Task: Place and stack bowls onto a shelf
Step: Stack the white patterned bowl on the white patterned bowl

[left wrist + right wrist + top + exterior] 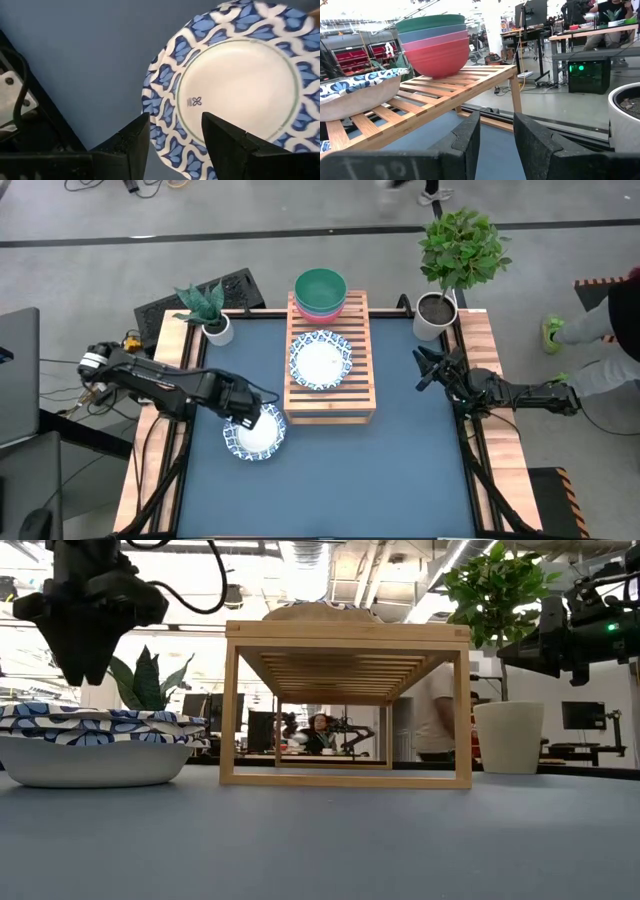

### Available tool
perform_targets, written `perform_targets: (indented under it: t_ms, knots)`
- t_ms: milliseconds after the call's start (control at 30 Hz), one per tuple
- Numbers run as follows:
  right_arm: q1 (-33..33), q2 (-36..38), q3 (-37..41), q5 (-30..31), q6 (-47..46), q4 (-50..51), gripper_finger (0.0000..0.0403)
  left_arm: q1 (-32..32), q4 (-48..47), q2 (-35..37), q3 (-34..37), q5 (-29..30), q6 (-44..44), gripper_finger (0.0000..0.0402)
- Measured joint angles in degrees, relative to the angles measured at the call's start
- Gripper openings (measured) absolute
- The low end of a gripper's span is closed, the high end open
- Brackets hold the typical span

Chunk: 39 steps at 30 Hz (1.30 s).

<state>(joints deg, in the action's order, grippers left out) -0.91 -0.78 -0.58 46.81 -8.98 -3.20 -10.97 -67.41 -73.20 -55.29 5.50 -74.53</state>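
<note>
Potted plants [455, 265] flank shelf [330, 402]; left gripper [247, 418] over patterned bowls [262, 438].

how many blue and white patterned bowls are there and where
At least 3. One patterned bowl sits on the shelf, in front of the stacked plain bowls. The other patterned bowls rest nested on the table under the left claw.

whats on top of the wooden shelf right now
On the shelf sit a patterned bowl mid-rack and, at the far end, a teal-green bowl nested on a pink bowl. A bluish rim shows between them; the lower bowls' insides are covered.
</note>
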Motion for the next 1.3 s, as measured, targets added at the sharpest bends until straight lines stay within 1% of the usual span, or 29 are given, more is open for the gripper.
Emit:
perform_targets:
  t_ms: [133,467,733,833,1000,1067,1300]
  knots:
    - [0.0,0.0,0.0,-0.02,0.0,0.01,0.0143,-1.65,-0.03,-2.76,0.0,-0.88,-0.3,0.0165]
    - [0.0,0.0,0.0,-0.02,0.0,0.0,0.0143,-3.35,-1.13,-8.05,0.0,-2.64,1.17,0.0165]
    - [0.0,0.0,0.0,-0.02,-0.02,-0.05,0.0143,-3.33,-1.06,-8.12,0.1,-1.62,1.82,0.0165]
    - [0.0,0.0,0.0,-0.02,-0.06,-0.13,0.0143,-3.33,-0.44,-8.12,1.59,-1.76,1.41,0.0165]
    - [0.0,0.0,0.02,0.0,-0.2,-0.32,0.0143,-3.48,4.65,-6.59,5.85,-3.52,0.37,0.0165]
    - [0.0,0.0,0.02,0.0,-0.82,-0.38,0.0143,-3.48,5.89,-6.04,6.59,-3.43,0.12,0.0165]
    - [0.0,0.0,0.02,0.0,-1.23,-0.45,0.0143,-3.46,5.94,-5.89,6.95,-2.64,0.66,0.0162]
